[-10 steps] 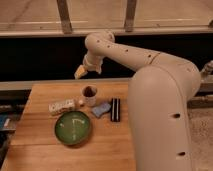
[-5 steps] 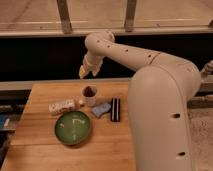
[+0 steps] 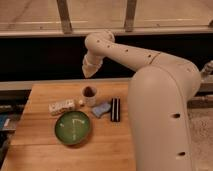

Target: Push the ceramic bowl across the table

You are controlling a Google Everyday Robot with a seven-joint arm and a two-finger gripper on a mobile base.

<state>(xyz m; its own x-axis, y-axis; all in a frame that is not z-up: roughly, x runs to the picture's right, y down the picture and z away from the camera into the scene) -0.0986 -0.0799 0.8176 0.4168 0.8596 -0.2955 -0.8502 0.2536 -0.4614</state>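
The green ceramic bowl [image 3: 73, 127] sits on the wooden table [image 3: 40, 150], left of centre and toward the near side, with pale marks inside. My gripper [image 3: 89, 73] hangs in the air over the table's far edge, just above and behind a small white cup [image 3: 90, 95]. It is well clear of the bowl, shut, and holds nothing. The big white arm fills the right side of the view and hides the table's right part.
A white packet [image 3: 62, 106] lies behind the bowl on the left. A blue cloth-like item [image 3: 101, 109] and a black bar-shaped object [image 3: 116, 109] lie to the right of the cup. A dark ledge and window frame run behind the table.
The gripper's fingers have closed over the last second. The arm has barely shifted, and the bowl and other objects have stayed put.
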